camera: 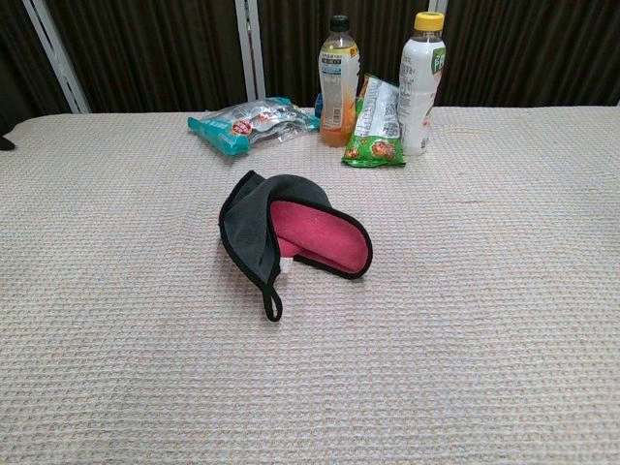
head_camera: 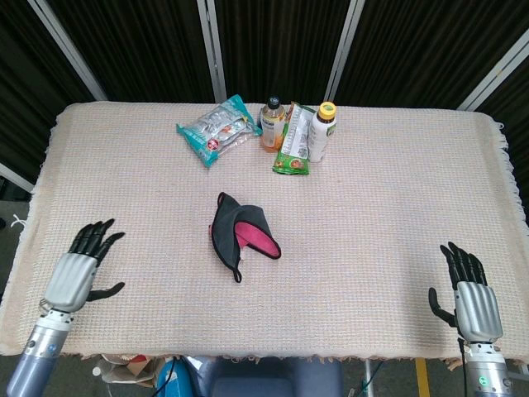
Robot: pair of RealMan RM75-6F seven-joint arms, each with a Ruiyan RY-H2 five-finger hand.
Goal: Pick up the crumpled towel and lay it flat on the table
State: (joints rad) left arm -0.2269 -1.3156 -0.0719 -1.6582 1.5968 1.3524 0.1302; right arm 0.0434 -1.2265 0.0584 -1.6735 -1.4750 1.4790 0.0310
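The crumpled towel [head_camera: 240, 235], dark grey outside and pink inside with a small hanging loop, lies folded over itself near the middle of the table; the chest view shows the towel [camera: 291, 235] close up. My left hand [head_camera: 83, 267] hovers over the table's front left area, fingers spread, holding nothing, well left of the towel. At the front right edge my right hand [head_camera: 469, 298] is raised with fingers apart and empty. Only a dark tip of the left hand [camera: 6, 142] shows at the chest view's left edge.
At the back of the table [head_camera: 397, 182] lie a teal snack packet [head_camera: 217, 129], an orange drink bottle [head_camera: 272, 123], a green snack bag [head_camera: 295, 142] and a white bottle with a yellow cap [head_camera: 323, 132]. A woven beige cloth covers the table.
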